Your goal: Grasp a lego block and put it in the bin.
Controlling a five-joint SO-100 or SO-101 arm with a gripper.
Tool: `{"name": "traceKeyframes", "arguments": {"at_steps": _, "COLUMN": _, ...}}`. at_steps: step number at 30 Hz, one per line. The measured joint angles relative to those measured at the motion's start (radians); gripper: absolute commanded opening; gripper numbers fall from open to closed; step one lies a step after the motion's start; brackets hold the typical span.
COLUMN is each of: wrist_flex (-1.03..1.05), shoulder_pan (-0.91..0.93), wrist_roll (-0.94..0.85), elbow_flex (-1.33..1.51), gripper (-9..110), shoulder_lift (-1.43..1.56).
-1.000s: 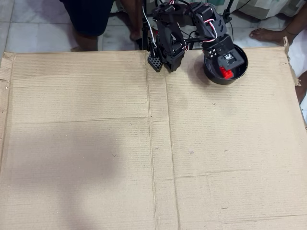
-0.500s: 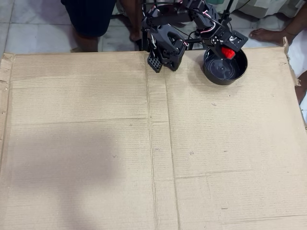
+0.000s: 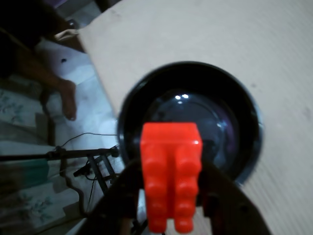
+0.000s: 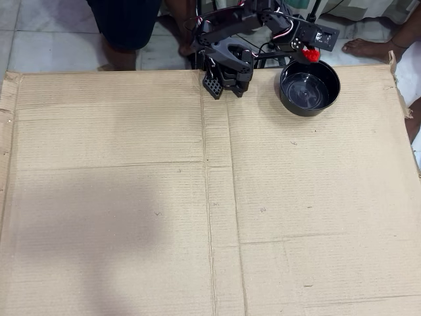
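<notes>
Red studded plastic lego block (image 3: 171, 174) (image 4: 310, 55) clamped between the two dark fingers of the robot's hand (image 3: 172, 196) (image 4: 310, 52), held in the air above the far rim of the round glossy black bowl (image 3: 244, 147) (image 4: 309, 99). Bowl rests on the corrugated brown cardboard worktop (image 4: 197, 197) near its far edge, beside the arm's black base (image 4: 223, 66).
</notes>
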Motion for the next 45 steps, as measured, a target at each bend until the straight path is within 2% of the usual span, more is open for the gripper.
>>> {"name": "traceKeyframes", "arguments": {"at_steps": 8, "wrist_flex": -0.202, "shoulder_pan": -0.066, "wrist_roll": 0.000, "elbow_flex": 0.020, "gripper": 13, "shoulder_lift": 0.000}}
{"name": "traceKeyframes", "arguments": {"at_steps": 13, "wrist_flex": -0.295, "shoulder_pan": -0.074, "wrist_roll": 0.000, "elbow_flex": 0.094, "gripper": 15, "shoulder_lift": 0.000}}
{"name": "traceKeyframes", "arguments": {"at_steps": 20, "wrist_flex": -0.313, "shoulder_pan": -0.057, "wrist_roll": 0.000, "elbow_flex": 0.112, "gripper": 23, "shoulder_lift": 0.000}}
{"name": "traceKeyframes", "arguments": {"at_steps": 26, "wrist_flex": -0.313, "shoulder_pan": -0.023, "wrist_roll": 0.000, "elbow_flex": 0.112, "gripper": 23, "shoulder_lift": 0.000}}
{"name": "traceKeyframes", "arguments": {"at_steps": 33, "wrist_flex": -0.314, "shoulder_pan": 0.218, "wrist_roll": 0.000, "elbow_flex": 0.166, "gripper": 23, "shoulder_lift": -0.006}}
{"name": "traceKeyframes", "arguments": {"at_steps": 45, "wrist_flex": -0.318, "shoulder_pan": 0.833, "wrist_roll": 0.000, "elbow_flex": 0.348, "gripper": 22, "shoulder_lift": 0.002}}
